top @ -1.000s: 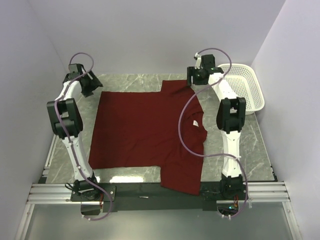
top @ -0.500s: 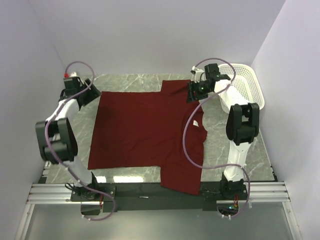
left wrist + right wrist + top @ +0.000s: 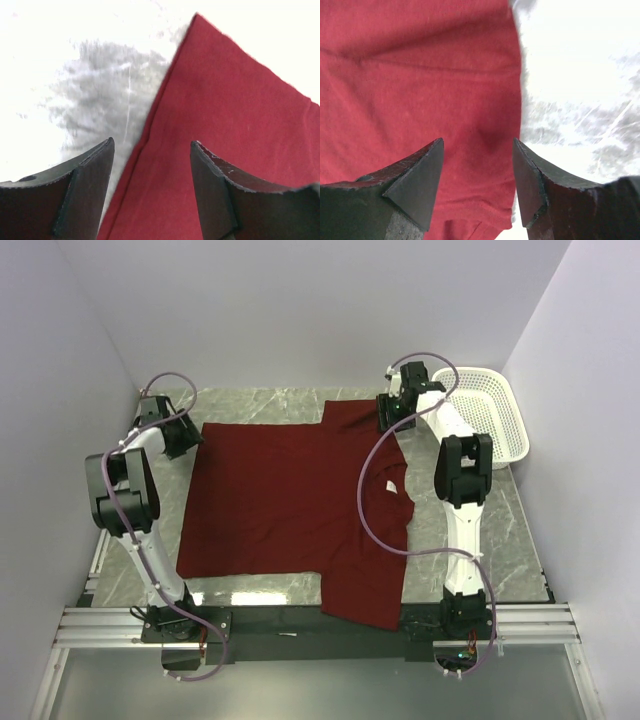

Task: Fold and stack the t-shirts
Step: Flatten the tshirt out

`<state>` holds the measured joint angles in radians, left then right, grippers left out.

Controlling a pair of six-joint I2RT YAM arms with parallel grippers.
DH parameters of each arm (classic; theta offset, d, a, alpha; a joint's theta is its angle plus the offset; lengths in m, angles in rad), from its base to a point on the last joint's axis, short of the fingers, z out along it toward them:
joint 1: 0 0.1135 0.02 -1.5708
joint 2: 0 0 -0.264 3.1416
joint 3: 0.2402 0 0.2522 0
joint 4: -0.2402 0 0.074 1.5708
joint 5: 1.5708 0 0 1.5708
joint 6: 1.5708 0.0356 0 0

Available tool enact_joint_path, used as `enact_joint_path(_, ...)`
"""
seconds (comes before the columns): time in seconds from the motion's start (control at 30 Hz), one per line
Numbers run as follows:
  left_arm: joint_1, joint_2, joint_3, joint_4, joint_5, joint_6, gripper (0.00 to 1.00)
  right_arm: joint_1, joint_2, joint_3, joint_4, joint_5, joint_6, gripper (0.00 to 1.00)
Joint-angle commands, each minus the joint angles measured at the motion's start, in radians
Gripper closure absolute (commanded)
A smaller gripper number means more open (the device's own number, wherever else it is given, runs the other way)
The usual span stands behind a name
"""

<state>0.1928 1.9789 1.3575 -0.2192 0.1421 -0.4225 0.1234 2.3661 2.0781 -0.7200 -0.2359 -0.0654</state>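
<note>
**A:** Why does everything sit the way it does?

**B:** The grey marble desk carries one plain maroon cotton t-shirt. It is spread flat and unfolded right beside the white mesh plastic basket, collar end toward the basket and hem away from it. Lying flat like that, I judge it ready for a first fold.

**A:** And the arms?

**B:** The left claw hangs over the far shirt corner that is farthest from the basket. The right claw hangs over the sleeve nearest the basket. Both stand partly open with nothing in them, placed, I think, to pinch that far edge together.

**A:** What do the wrist cameras add?

**B:** Overhead, the wrists hide the fingertips. Each wrist view shows the cloth's edge running between the fingers, with one finger over fabric and the other over bare desk or right at the border. I cannot tell whether the tips touch the cloth. Only the overhead view shows the small white neck label, on the collar side toward the basket.
</note>
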Motion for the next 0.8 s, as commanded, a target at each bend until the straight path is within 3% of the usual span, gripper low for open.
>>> enact_joint_path(0.0, -0.004, 0.05, 0.092, -0.005, -0.041, 0.048, 0.32, -0.007, 0.019, 0.102, -0.031, 0.021, 0.016, 0.36)
enact_joint_path(0.23, -0.01, 0.225, 0.273, -0.115, 0.045, 0.088, 0.37, -0.019, 0.059, 0.139, -0.041, 0.007, 0.026, 0.36)
enact_joint_path(0.57, -0.039, 0.317, 0.373, -0.152, 0.065, 0.082, 0.4, -0.044, 0.125, 0.218, -0.079, -0.063, 0.039, 0.36)
enact_joint_path(0.77, -0.052, 0.357, 0.408, -0.189, 0.068, 0.082, 0.49, -0.044, 0.147, 0.221, -0.093, -0.062, 0.038, 0.37)
